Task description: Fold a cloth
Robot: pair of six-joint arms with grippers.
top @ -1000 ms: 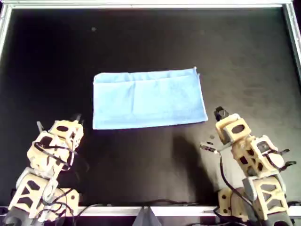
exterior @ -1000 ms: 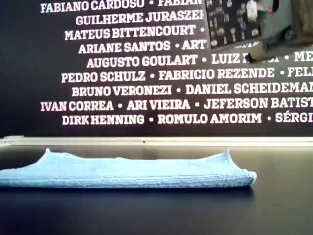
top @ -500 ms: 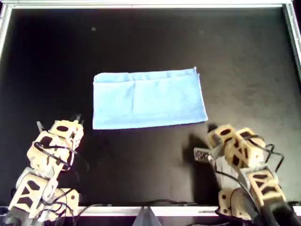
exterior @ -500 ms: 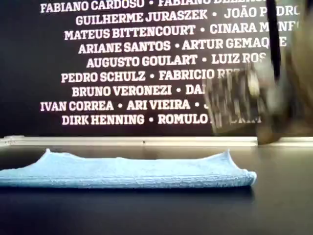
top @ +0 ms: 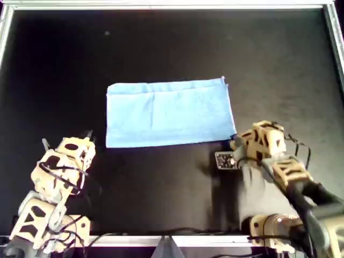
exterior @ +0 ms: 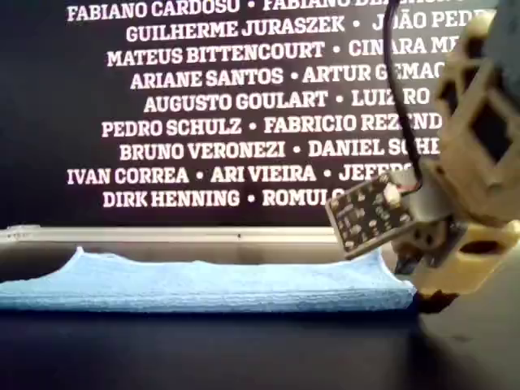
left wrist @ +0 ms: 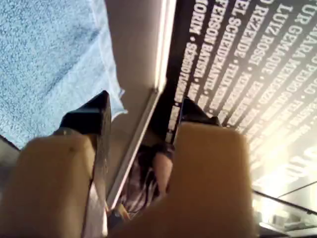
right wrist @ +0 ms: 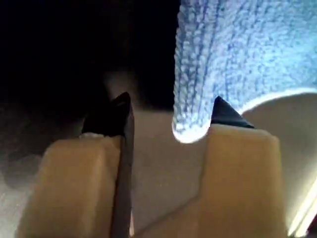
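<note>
The right claw (right wrist: pixel 168 119) hangs open over a corner of the cloth (top: pixel 169 113), which lies flat mid-table (top: pixel 54 64). It has come in from the overhead view's lower right. Next, I'd say, pinch that corner. The left claw (left wrist: pixel 141 116) waits open, well apart.

— What did the right wrist view show?
— The right gripper (right wrist: pixel 171 119) had its jaws spread, and a folded corner of the cloth (right wrist: pixel 237 54) sat between the dark fingertips (right wrist: pixel 225 115), near one of them.
</note>
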